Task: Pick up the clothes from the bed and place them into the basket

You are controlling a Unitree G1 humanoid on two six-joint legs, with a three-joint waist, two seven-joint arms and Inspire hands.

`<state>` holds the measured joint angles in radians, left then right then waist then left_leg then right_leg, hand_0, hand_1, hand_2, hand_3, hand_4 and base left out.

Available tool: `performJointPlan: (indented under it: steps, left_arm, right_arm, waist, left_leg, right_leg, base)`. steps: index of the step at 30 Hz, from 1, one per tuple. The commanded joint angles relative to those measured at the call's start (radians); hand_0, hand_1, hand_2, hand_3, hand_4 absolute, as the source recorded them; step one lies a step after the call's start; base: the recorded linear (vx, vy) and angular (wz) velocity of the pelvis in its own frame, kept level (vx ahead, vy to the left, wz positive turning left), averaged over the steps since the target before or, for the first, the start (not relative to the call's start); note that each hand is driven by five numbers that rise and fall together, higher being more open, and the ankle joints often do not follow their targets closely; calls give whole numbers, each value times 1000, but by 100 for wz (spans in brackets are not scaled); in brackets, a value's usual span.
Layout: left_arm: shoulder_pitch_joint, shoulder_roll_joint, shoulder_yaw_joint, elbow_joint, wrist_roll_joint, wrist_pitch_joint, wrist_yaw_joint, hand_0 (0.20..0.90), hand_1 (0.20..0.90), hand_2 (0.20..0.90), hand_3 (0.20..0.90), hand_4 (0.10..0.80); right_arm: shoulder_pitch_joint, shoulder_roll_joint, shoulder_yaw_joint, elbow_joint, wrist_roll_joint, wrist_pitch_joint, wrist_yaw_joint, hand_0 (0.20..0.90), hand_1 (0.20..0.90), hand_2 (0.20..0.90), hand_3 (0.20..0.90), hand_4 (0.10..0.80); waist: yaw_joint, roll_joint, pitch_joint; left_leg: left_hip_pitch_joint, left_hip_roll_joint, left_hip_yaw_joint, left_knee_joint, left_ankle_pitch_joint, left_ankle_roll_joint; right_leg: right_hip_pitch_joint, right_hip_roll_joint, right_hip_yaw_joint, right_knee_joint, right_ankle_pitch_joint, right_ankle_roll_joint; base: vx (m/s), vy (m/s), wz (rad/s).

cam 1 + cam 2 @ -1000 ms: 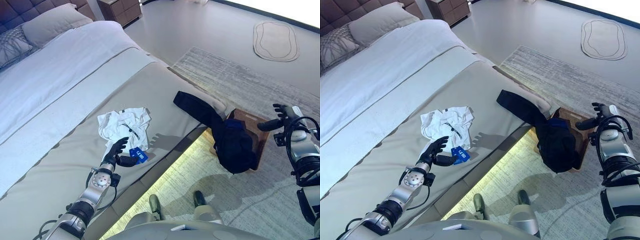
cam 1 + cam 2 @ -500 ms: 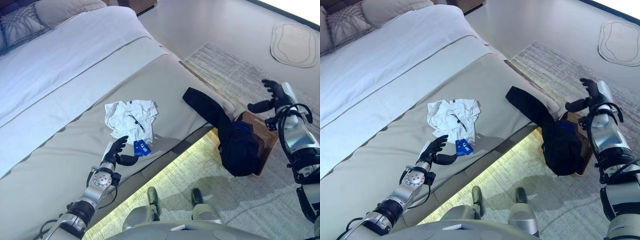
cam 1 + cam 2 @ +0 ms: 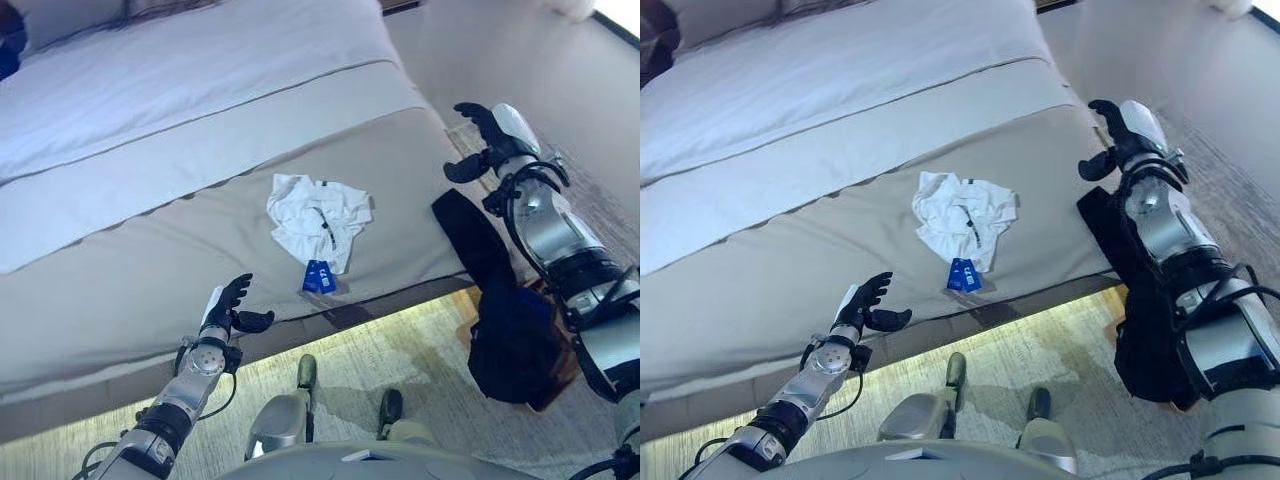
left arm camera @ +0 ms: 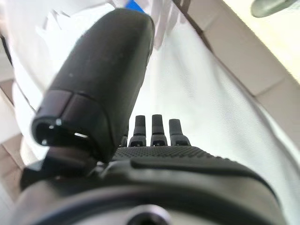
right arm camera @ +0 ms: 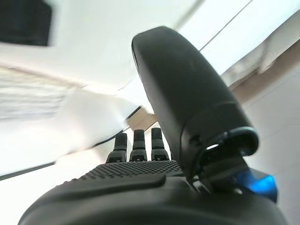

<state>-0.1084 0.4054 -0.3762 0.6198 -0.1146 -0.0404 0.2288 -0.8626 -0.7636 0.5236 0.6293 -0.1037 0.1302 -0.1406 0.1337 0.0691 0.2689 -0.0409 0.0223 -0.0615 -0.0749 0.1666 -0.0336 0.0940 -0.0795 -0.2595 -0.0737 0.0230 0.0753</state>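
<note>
A crumpled white shirt (image 3: pixel 318 215) with a blue tag (image 3: pixel 317 277) lies on the beige bed cover near the bed's front edge. A dark garment (image 3: pixel 495 275) hangs from the bed's corner down over the brown basket (image 3: pixel 560 372) on the rug. My left hand (image 3: pixel 228 308) hovers open over the bed's front edge, left of the blue tag and apart from the shirt. My right hand (image 3: pixel 487 140) is raised open above the bed's corner, just above the dark garment's upper end. Neither hand holds anything.
The bed (image 3: pixel 150 230) fills the upper left, with white bedding (image 3: pixel 180 80) farther back. A grey rug (image 3: pixel 430 370) lies beside the bed, lit by a glowing strip under the frame.
The camera has swung left, shifting the whole scene. My right hand has risen from beside the basket to above the bed's corner. My left hand stays open near the blue tag.
</note>
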Motion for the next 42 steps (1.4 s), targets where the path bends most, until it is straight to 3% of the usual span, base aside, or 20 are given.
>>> performJointPlan:
  steps: [1,8,9,13,17,23,29,38,39,41,42]
  left_arm:
    - [-71,96,20,-99,38,-80,14,900,900,900,900,800]
    - [-119,130,-21,-183,54,-134,-5,900,900,900,900,800]
    - [-120,140,-25,-208,51,-135,-6,900,900,900,900,800]
    - [-88,172,-11,-299,18,-156,-2,900,900,900,900,800]
    - [-27,189,9,-385,-19,-195,10,900,900,900,900,800]
    - [26,193,25,-450,-72,-240,53,900,900,900,900,800]
    - [47,192,35,-512,-148,-297,67,900,900,900,900,800]
    - [49,207,44,-560,-182,-324,93,900,900,900,900,800]
    - [46,210,45,-563,-186,-322,94,900,900,900,900,800]
    - [40,213,44,-562,-188,-322,99,900,900,900,900,800]
    - [38,215,44,-562,-188,-320,101,900,900,900,900,800]
  right_arm:
    - [-202,-35,57,11,-10,-11,-32,900,900,900,900,800]
    - [-336,-18,124,171,9,22,-70,900,900,900,900,800]
    - [-347,-11,123,192,6,35,-80,900,900,900,900,800]
    - [-374,-10,113,222,12,66,-115,900,900,900,900,800]
    - [-396,-23,122,230,-17,90,-122,900,900,900,900,800]
    - [-432,-42,146,253,-6,145,-125,900,900,900,900,800]
    - [-487,-46,183,331,-8,174,-92,900,900,900,900,800]
    - [-565,-33,251,473,-15,186,38,900,900,900,900,800]
    - [-566,-31,258,479,-18,185,52,832,832,832,820,720]
    - [-574,-25,267,495,-14,172,58,300,300,300,200,100]
    - [-581,-24,268,498,-4,173,50,300,300,300,200,100]
  waist:
    - [61,-43,49]
    - [145,-7,182]
    - [160,-7,204]
    - [196,12,251]
    - [219,35,251]
    - [228,72,251]
    - [239,101,251]
    - [253,109,251]
    - [253,108,251]
    - [253,105,251]
    - [254,104,251]
  left_leg:
    - [-43,-41,-36,164,-146,-4]
    - [-191,-92,-82,347,-184,11]
    - [-212,-98,-74,402,-228,13]
    - [-324,-138,-62,566,-299,44]
    - [-477,-182,-57,727,-353,72]
    - [-706,-218,-45,951,-419,93]
    - [-889,-235,-41,1131,-474,117]
    - [-1046,-241,-45,1316,-531,123]
    - [-1049,-240,-47,1327,-537,123]
    - [-1045,-241,-52,1339,-544,122]
    - [-1041,-240,-53,1344,-547,123]
  right_leg:
    - [-122,-55,-37,278,-96,-65]
    - [-234,-108,-104,498,-181,-92]
    - [-251,-124,-102,563,-230,-93]
    - [-345,-175,-119,746,-297,-108]
    - [-495,-200,-95,898,-336,-114]
    - [-730,-202,-47,1070,-375,-126]
    - [-929,-195,-10,1204,-411,-135]
    - [-1075,-175,23,1363,-469,-144]
    - [-1077,-173,25,1372,-475,-147]
    - [-1073,-168,26,1380,-480,-149]
    - [-1069,-167,25,1383,-482,-150]
  base:
    - [-169,56,57]
    - [-80,44,41]
    - [37,-33,39]
    - [8,-9,38]
    - [-4,34,27]
    - [-46,37,10]
    - [-63,60,-1]
    - [-58,29,0]
    - [-33,5,-18]
    - [-19,1,6]
    - [-13,-1,25]
